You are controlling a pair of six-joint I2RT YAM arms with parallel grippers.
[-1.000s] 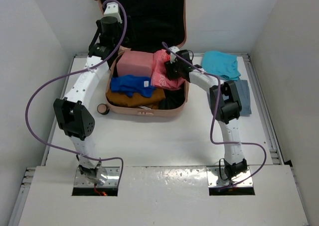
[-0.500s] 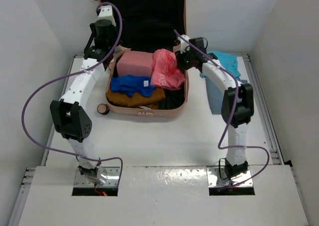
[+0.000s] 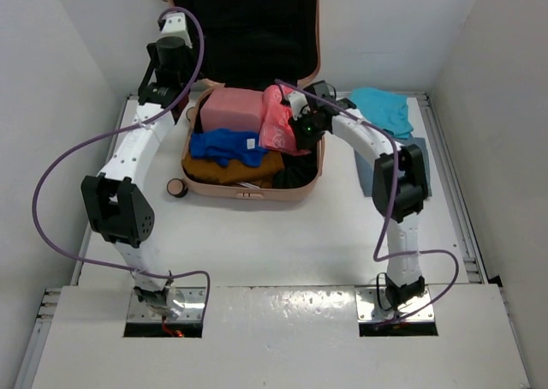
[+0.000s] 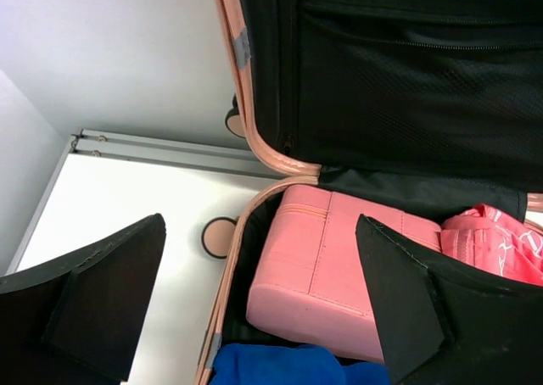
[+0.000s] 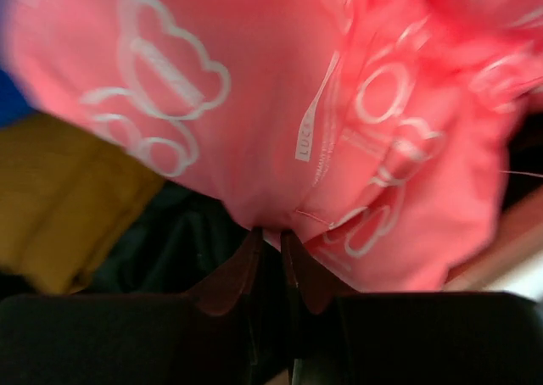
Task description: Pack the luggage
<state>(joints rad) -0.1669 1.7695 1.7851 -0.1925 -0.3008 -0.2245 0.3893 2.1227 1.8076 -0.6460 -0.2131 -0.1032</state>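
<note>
- The luggage (image 3: pixel 248 191) lies open at the table's (image 3: pixel 257 243) 12 o'clock end. There is one case, with its shell flat on the table.
- Its lid (image 3: pixel 248 20) stands up from the 12 o'clock edge, black lining facing 6 o'clock.
- The long axis runs 9 to 3 o'clock. Three dark wheels (image 3: pixel 177 188) show in the top view, all at the 9 o'clock end.
- Inside are one pink pouch (image 3: pixel 231 109), one blue garment (image 3: pixel 224 145), one mustard garment (image 3: pixel 231 168) and one coral printed garment (image 3: pixel 278 128).
- On the table at 3 o'clock of the case lie two cloths, one teal (image 3: pixel 381 110) and one grey-blue (image 3: pixel 421 162).
- The left gripper (image 4: pixel 259 222) hangs over the case's 10 o'clock corner, jaws spread wide and empty.
- The right gripper (image 5: pixel 270 232) has its fingers drawn almost together, tips at the coral garment's hem. I cannot tell whether cloth is caught between them.
</note>
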